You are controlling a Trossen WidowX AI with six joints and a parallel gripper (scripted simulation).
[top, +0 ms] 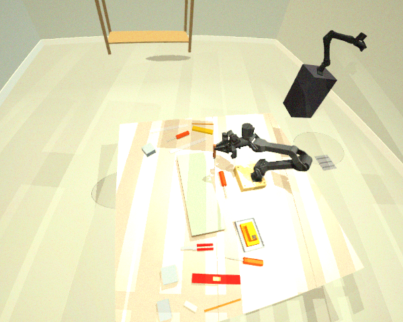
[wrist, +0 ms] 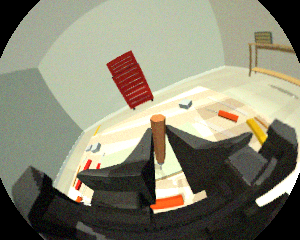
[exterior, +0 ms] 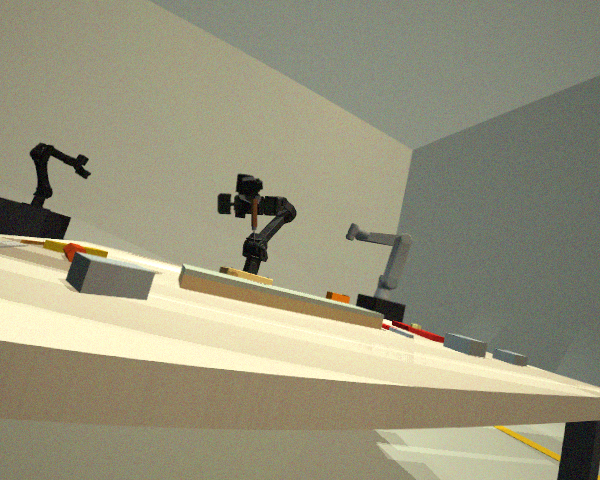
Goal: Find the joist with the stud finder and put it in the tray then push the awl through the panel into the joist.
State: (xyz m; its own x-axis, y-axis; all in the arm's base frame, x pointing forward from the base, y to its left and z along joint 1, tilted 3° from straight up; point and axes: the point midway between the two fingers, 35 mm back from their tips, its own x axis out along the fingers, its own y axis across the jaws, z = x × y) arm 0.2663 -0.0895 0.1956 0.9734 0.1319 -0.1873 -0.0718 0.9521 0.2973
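Pale walls [top: 236, 17] [exterior: 186, 103] [wrist: 180, 45] stand well back from my worktable [top: 142, 208] [exterior: 238, 351] [wrist: 205, 102]. In the top view, a grey block [top: 148, 149] [exterior: 114, 279] [wrist: 185, 104] sits at the panel's 11 o'clock, well apart from it. The floor panel [top: 195, 195] [exterior: 279, 299] [wrist: 171, 165] has raised edges I'd rather not clip. At its 1 o'clock, my gripper [top: 216, 148] [exterior: 254, 200] [wrist: 158, 128] pinches the awl [top: 214, 151] [exterior: 254, 212] [wrist: 159, 137] by its handle, roughly upright, point down, in the air. A red-handled screwdriver [top: 222, 178] [wrist: 167, 202] lies just beside the panel at 2 o'clock; I have more room above it. At 4 o'clock, the stud finder [top: 249, 233] [exterior: 337, 297] rests in the tray [top: 254, 248].

I judge this the carry towards the punch: move over the joist line, square up, then press straight down once. I can't tell the joist's place from here; a tilted shaft could slip.
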